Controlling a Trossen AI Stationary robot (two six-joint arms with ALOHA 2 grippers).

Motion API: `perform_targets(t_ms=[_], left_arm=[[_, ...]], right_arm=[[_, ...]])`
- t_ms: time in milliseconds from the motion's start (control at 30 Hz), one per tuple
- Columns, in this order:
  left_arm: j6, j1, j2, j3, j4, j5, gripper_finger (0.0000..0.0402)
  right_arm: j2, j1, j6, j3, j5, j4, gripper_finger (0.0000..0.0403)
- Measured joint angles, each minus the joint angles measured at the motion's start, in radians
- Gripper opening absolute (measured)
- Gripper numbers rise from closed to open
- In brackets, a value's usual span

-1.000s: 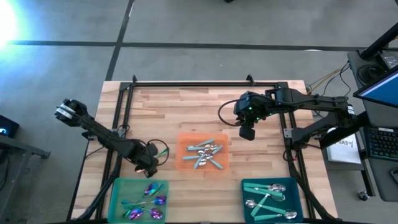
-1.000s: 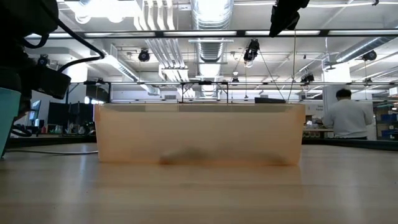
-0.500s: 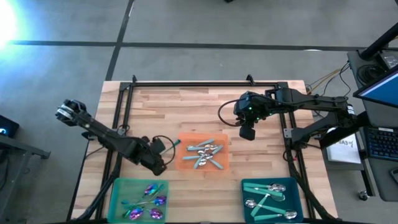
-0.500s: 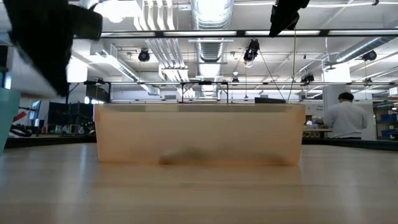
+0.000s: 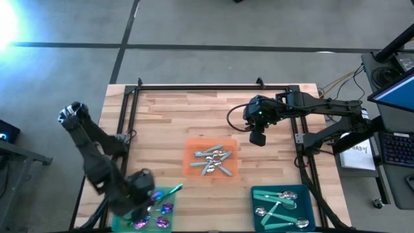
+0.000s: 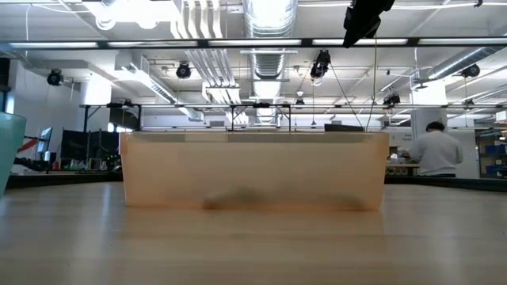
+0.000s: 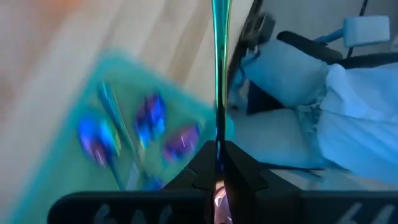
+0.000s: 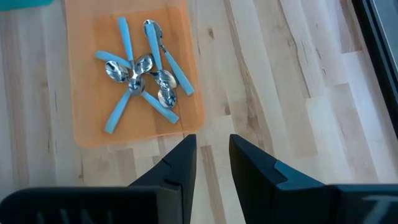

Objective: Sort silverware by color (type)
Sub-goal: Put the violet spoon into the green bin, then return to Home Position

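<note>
We carry a slim green-handled spoon (image 7: 220, 74) in our clenched left tool (image 7: 219, 163) over the green rectangular tray (image 5: 123, 194) — next, release it there; right tool (image 8: 208, 152) idles part-open beyond the orange tray (image 5: 191, 169).

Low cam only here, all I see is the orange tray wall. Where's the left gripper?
Observer: The left gripper is over the green tray at the front left, shut on a green-handled spoon.
Operator: Right one?
Observer: The right gripper hangs open and empty above bare table, off the orange tray's far right corner.
Operator: Anything left to sort?
Observer: Yes, several blue-handled spoons lie in the orange tray.
</note>
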Motion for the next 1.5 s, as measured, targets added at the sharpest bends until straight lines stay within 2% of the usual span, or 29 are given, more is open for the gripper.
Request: perform_targets(t_ms=[167, 267, 433, 600, 833, 1100, 1333, 1400, 1500], left_arm=[[-0.352, -0.151, 0.000, -0.050, -0.002, 0.000, 0.0000], [-0.480, -0.205, 0.000, -0.102, 0.002, 0.001, 0.0000], [-0.539, -0.222, 0.000, -0.178, 0.031, 0.002, 0.0001], [-0.558, -0.219, 0.000, -0.194, 0.031, 0.002, 0.0026], [-0.530, -0.218, 0.000, -0.197, 0.027, 0.016, 0.0067], [-0.379, -0.216, 0.000, -0.198, 0.023, -0.156, 0.0076], [-0.161, -0.215, 0.000, -0.198, 0.022, -0.473, 0.0075], [-0.106, -0.215, 0.000, -0.198, 0.022, -0.529, 0.0075], [-0.046, -0.216, 0.000, -0.198, 0.022, -0.556, 0.0075]], right_arm=[[0.000, 0.000, 0.000, 0.000, 0.000, 0.000, 0.0086], [0.000, 0.000, 0.000, 0.000, 0.000, 0.000, 0.0086], [0.000, 0.000, 0.012, 0.000, 0.000, 0.000, 0.0086], [0.000, 0.000, 0.024, 0.000, 0.000, 0.000, 0.0086], [0.000, 0.000, 0.019, 0.000, -0.001, -0.001, 0.0086], [-0.014, 0.003, -0.007, -0.019, -0.001, 0.006, 0.0086], [-0.095, 0.036, 0.039, -0.227, -0.002, 0.173, 0.0086], [-0.137, 0.058, 0.080, -0.308, 0.000, 0.234, 0.0086], [-0.214, 0.099, 0.143, -0.445, -0.002, 0.360, 0.0086]])
